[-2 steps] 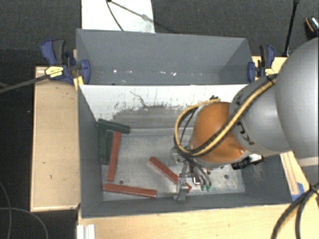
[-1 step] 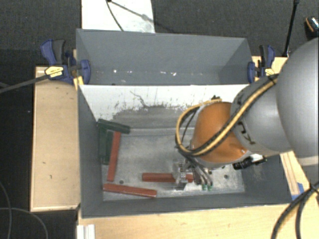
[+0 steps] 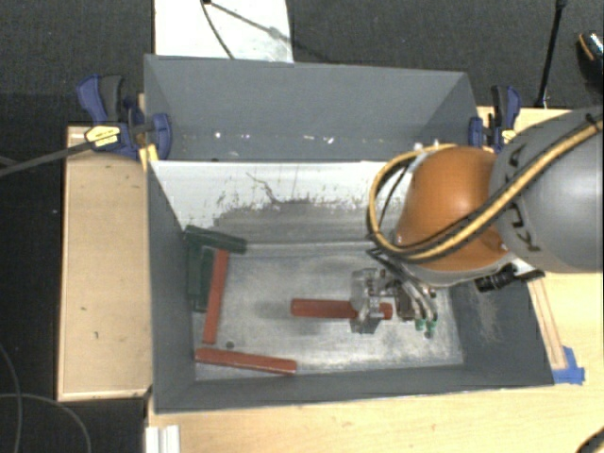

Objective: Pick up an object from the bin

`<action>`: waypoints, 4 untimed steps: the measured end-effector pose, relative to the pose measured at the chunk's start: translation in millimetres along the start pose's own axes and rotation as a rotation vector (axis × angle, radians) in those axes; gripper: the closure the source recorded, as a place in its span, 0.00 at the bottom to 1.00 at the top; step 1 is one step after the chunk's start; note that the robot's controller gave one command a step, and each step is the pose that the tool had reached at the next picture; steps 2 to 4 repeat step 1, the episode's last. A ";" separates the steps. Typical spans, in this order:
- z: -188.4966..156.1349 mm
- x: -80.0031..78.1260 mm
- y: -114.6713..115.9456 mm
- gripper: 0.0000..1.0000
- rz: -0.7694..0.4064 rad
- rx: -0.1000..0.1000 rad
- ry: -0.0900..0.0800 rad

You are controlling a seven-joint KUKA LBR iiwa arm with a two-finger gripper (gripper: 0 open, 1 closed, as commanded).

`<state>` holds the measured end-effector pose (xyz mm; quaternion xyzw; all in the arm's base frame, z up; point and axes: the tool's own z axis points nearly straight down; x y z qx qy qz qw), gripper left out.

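Tool point(image 3: 371, 311) at red bar point(image 3: 316, 308), middle of bin point(image 3: 311, 102) — green block point(image 3: 199, 270) left

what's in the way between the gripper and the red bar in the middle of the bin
Nothing visible. The gripper is at the right end of the red bar. The dark green piece and the other red sticks lie off to the view's left, clear of both.
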<state>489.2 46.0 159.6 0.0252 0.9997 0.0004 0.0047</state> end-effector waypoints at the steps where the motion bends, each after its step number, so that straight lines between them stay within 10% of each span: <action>1: -58.1 -13.8 33.1 1.00 -0.024 -0.002 0.000; 4: -58.1 -13.8 33.1 1.00 -0.024 -0.002 0.000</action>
